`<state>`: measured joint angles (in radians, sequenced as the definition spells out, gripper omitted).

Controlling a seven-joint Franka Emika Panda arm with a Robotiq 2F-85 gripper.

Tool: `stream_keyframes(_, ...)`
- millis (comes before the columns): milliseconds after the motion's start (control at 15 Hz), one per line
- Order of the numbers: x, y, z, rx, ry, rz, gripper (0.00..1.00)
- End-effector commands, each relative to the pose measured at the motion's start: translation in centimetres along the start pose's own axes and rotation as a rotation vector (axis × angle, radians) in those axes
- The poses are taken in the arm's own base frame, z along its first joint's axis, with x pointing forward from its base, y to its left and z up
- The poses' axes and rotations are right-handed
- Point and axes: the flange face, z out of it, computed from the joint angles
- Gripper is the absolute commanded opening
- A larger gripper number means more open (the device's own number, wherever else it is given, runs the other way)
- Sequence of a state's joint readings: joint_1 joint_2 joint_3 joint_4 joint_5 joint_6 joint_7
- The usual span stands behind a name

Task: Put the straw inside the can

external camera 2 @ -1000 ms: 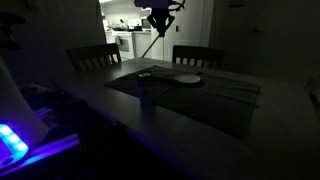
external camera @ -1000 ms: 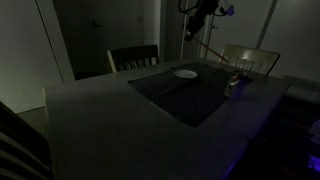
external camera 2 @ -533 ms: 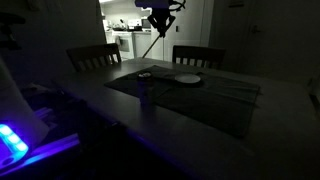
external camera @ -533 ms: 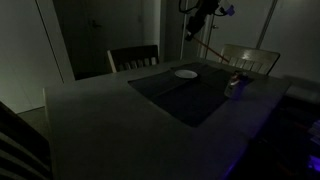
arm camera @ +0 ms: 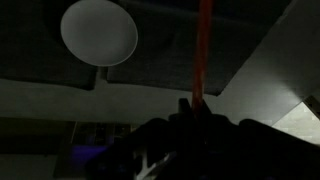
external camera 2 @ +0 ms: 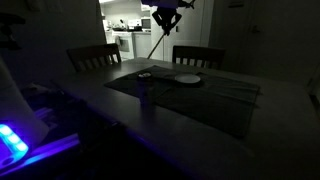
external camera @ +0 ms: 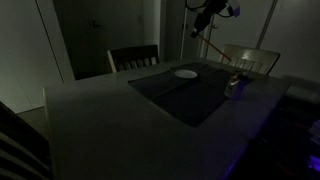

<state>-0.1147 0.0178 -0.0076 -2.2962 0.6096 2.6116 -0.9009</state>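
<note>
The dark gripper (external camera: 198, 30) is pinched on the upper end of the long, thin reddish-orange straw (external camera: 218, 52), high above the small upright greyish-silver can (external camera: 233, 84). The straw slants down toward the can; whether its tip reaches it cannot be told. Near the can, a flat round white plate (external camera: 185, 73) lies on a dark rectangular mat (external camera: 180, 102).

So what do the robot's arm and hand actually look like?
The room is dim, so little shows: the gripper is a chunky black shape with a pale whitish part behind it. In the wrist view its dark body carries faint light marks. Dark cables loop beside the arm; lettering can't be made out.
</note>
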Motion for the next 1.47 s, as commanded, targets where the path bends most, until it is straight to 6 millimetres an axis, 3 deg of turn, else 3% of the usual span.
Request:
stream_keyframes(0,-1.2,1.2,-2.9,0.092,0.073,-0.021,0.02)
stream_keyframes(533,-6.4,3.4,-7.5,0.208,0.144,0.022,0.02)
stream_keyframes(1067,-13.6,2.2,-9.1,0.266,0.227,0.079,0.02)
stream_keyframes(1400,-16.7,1.4,-9.5,0.267,0.307,0.078,0.02)
